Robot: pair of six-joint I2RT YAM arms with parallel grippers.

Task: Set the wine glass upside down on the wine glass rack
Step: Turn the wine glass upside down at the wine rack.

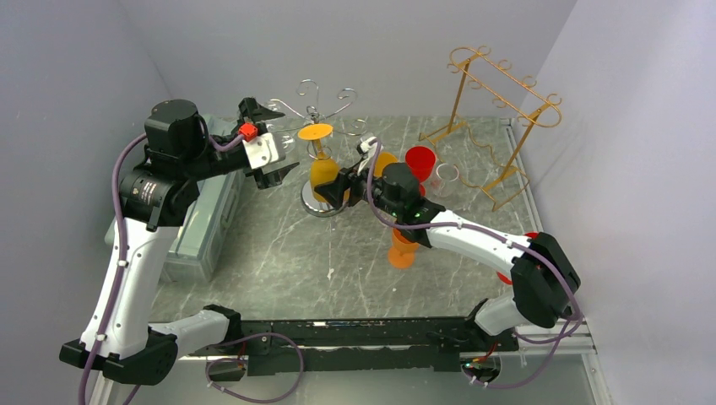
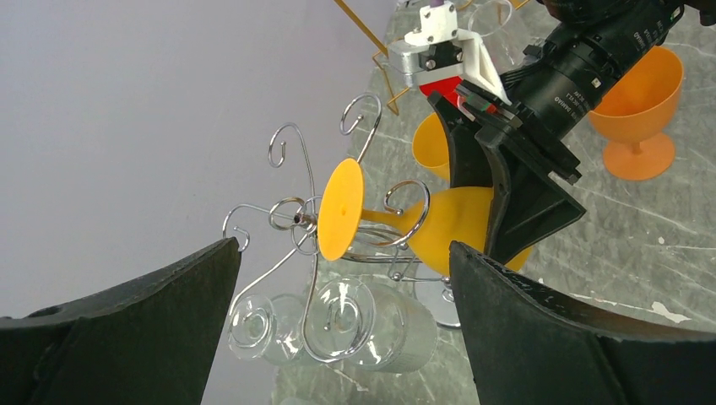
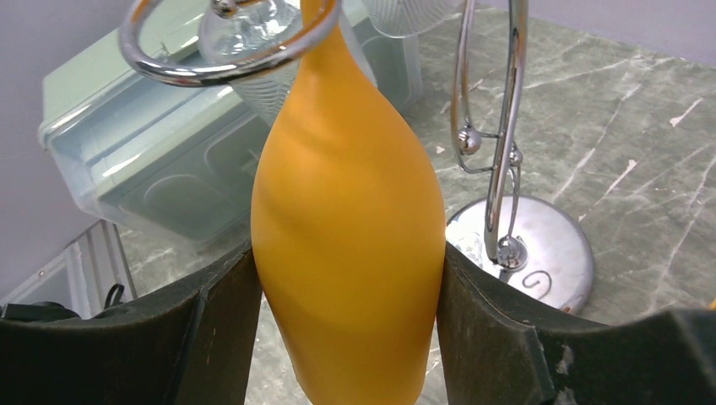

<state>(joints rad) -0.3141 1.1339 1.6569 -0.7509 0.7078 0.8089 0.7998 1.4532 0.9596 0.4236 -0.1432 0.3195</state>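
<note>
The yellow wine glass hangs upside down at the silver wire rack, its round foot on top. In the right wrist view a rack ring circles the stem above the bowl. My right gripper is shut on the bowl, with a finger pressed on each side. My left gripper is open and empty, just left of the rack. In its view the foot sits beyond a hook of the rack.
Two clear glasses hang low on the same rack. An orange goblet, a red cup and a clear glass stand to the right. A gold rack is at the back right and a pale green container at the left.
</note>
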